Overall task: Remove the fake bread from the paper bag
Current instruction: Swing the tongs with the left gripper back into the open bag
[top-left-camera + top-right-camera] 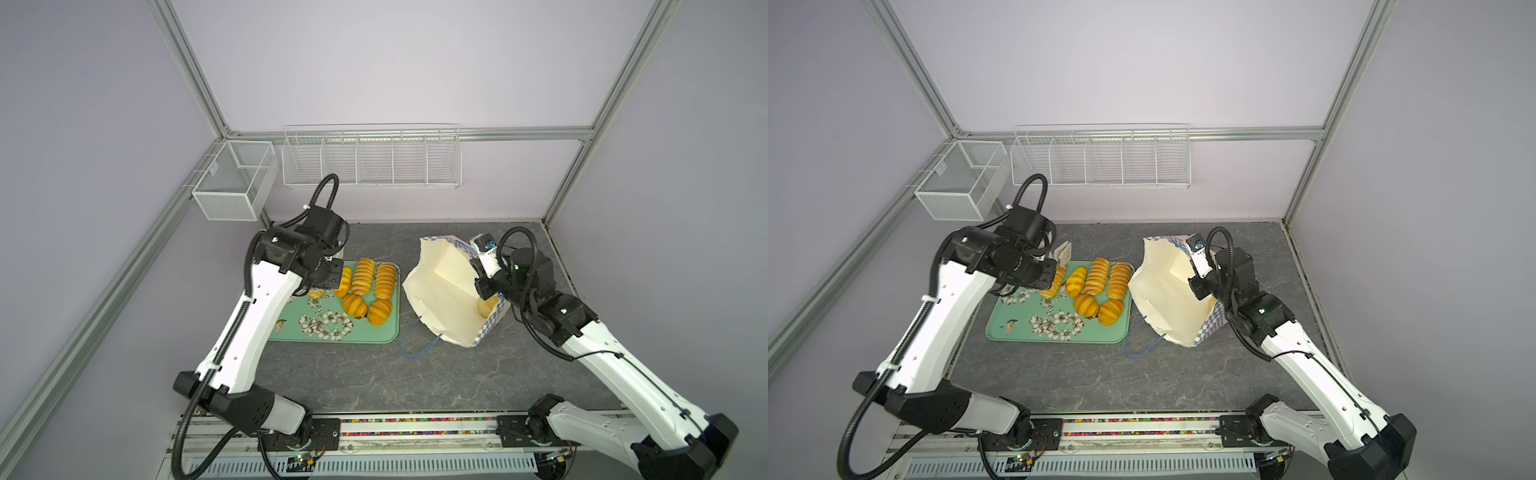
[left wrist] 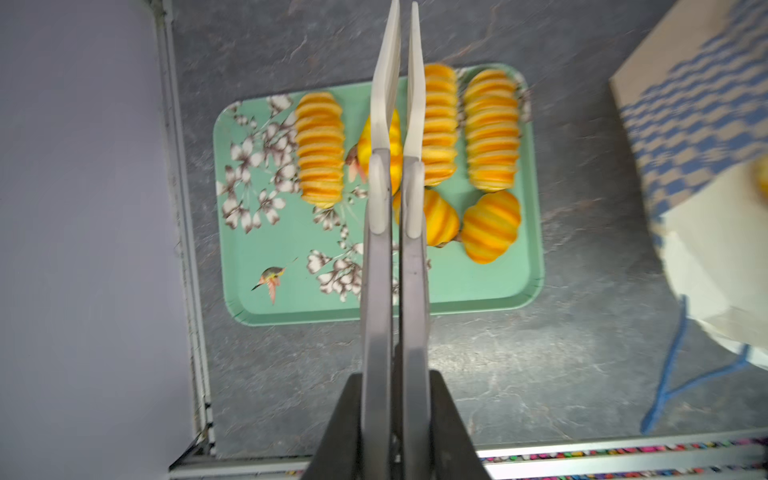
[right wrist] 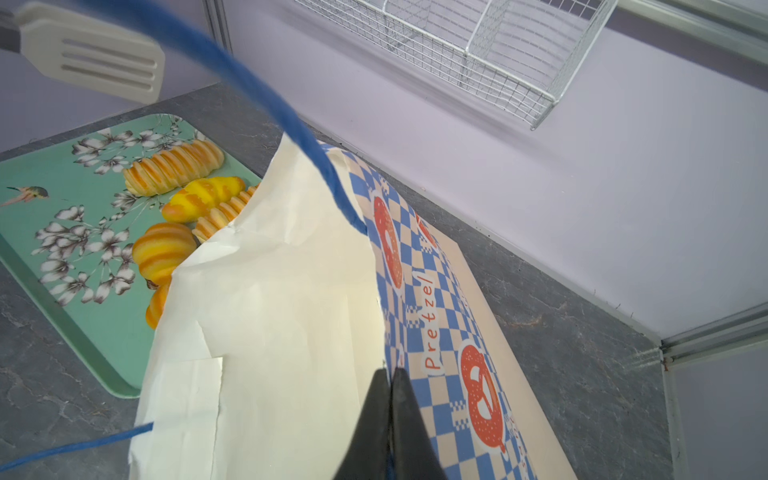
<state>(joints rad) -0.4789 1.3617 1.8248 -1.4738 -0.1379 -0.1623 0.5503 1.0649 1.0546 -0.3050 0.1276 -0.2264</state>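
The cream paper bag (image 1: pixel 440 299) (image 1: pixel 1163 299) with a blue checkered band leans tilted on the table, its mouth wide. My right gripper (image 1: pixel 483 286) (image 3: pixel 390 374) is shut on the bag's rim, close to a blue cord handle (image 3: pixel 291 120). One pale piece of fake bread (image 1: pixel 484 307) lies deep inside the bag. Several glossy golden loaves and buns (image 1: pixel 363 276) (image 2: pixel 320 149) (image 3: pixel 172 166) rest on the green floral tray (image 1: pixel 374 332) (image 2: pixel 291 299). My left gripper (image 2: pixel 404 25) (image 1: pixel 1063 253) carries long white tong blades, pressed together with nothing between them, above the tray's far side.
A white wire rack (image 1: pixel 372 160) hangs on the back wall and a mesh box (image 1: pixel 232 183) on the left wall. The bag's second blue handle (image 1: pixel 415 340) trails on the dark stone tabletop. A metal rail (image 1: pixel 415 428) runs along the front edge.
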